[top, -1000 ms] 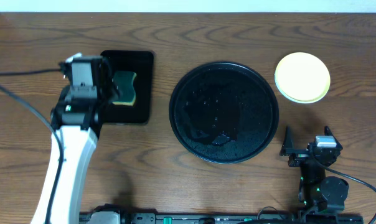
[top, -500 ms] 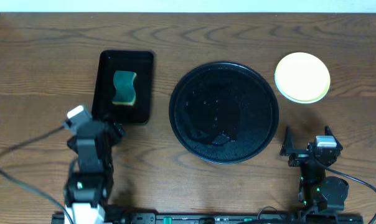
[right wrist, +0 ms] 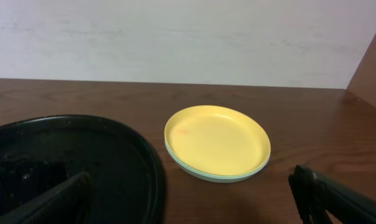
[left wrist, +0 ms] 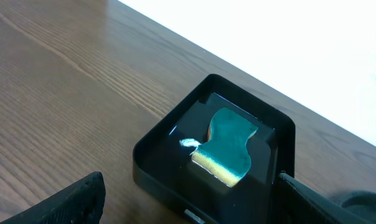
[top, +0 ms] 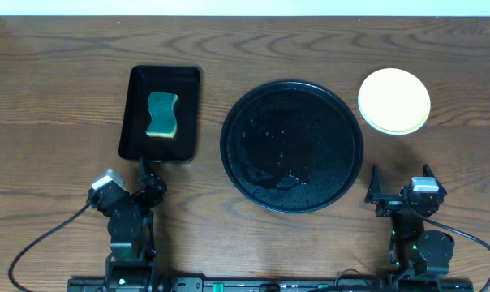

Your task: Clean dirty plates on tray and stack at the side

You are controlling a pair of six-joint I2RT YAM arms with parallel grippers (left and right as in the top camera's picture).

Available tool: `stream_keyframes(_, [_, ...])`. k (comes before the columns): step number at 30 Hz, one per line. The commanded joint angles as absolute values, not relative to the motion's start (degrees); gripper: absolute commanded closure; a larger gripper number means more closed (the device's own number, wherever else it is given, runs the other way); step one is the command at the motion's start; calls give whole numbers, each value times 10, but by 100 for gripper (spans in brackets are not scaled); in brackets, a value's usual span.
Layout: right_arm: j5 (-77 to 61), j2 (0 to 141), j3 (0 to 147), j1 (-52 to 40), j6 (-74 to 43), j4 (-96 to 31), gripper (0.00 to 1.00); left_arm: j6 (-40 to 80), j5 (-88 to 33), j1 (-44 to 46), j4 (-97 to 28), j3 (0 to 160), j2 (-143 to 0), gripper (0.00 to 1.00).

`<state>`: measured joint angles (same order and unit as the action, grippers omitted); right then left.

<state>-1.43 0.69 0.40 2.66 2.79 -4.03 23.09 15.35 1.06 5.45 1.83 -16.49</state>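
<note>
Round black tray [top: 310, 113] lay bare and wet at the middle of the table [top: 58, 97], no plate on it. The plates [top: 393, 100] sat stacked just off the tray's far right rim, clear of it, pale yellow on top, a mint edge showing beneath in the right wrist view. Judged the cleaning and stacking done, with only parking the arms left. To do that well, each arm should keep low and on its own side of the tray, and neither should swing across the stack. One check seemed worth making: a faint pinkish trace showed on the yellow plate's surface, too weak to call residue. Left gripper [top: 150, 180] hung near the tray's near left side, jaws spread wide, holding nothing. Right gripper [top: 399, 188] sat just off the tray's near right rim, jaws likewise wide and empty, the stack beyond it. Left of the tray, well apart, a rectangular black tray [top: 131, 122] held a green sponge [top: 162, 114] lying flat. Nothing stood between either arm and the tray.
</note>
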Motion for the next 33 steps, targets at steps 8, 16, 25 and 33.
stream_keyframes(8, [-9,3,4,27,35,-43,1,94,16,-12,22,2,-81,14])
stream_keyframes(16, [-9,3,4,27,35,-43,1,91,15,-26,-42,2,-8,14])
stream_keyframes(25, [-9,3,4,27,35,-43,1,88,9,-18,-43,2,-1,14])
stream_keyframes(33, [-9,3,4,27,35,-43,1,51,4,-18,-43,2,-1,14])
